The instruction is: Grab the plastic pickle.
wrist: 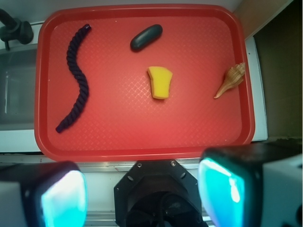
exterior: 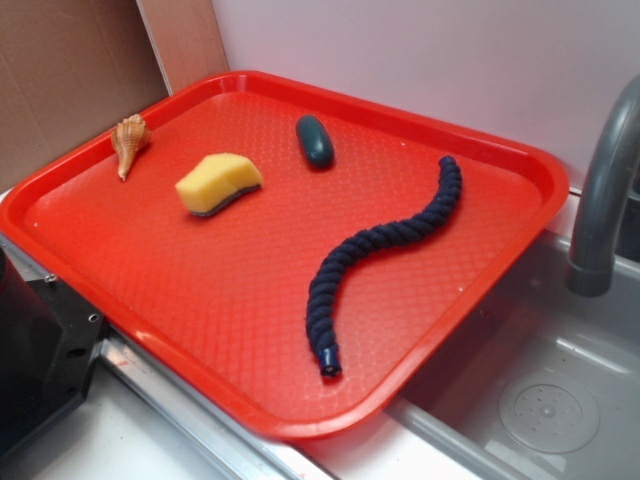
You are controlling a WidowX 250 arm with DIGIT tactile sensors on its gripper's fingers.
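Pickle: small smooth dark green oval plastic pickle point(wrist: 146, 37) lies flat on the tray, near the far rim, nothing touching it.
Pincer: our gripper point(wrist: 142, 191) w/ 2 glowing blue-green pads point(wrist: 64, 198), wide open, holds nothing. It hangs off the tray's near edge, well apart from the pickle.
How we grab it well: we think we should go over the yellow sponge, stop right above the pickle, turn so the pads sit on its 2 long sides, go down low, then squeeze. It looks slick, so it may pop out if we pinch the ends.
Tray: flat red plastic tray point(wrist: 142, 137) holds 4 things.
In tray: pickle, yellow foam sponge wedge point(wrist: 160, 82) near the middle, long dark blue twisted rope point(wrist: 76, 78), tan spiral seashell point(wrist: 231, 79).
Sink: grey sink point(exterior: 560, 400) beside tray, looks empty; grey tap point(exterior: 605, 190) above.
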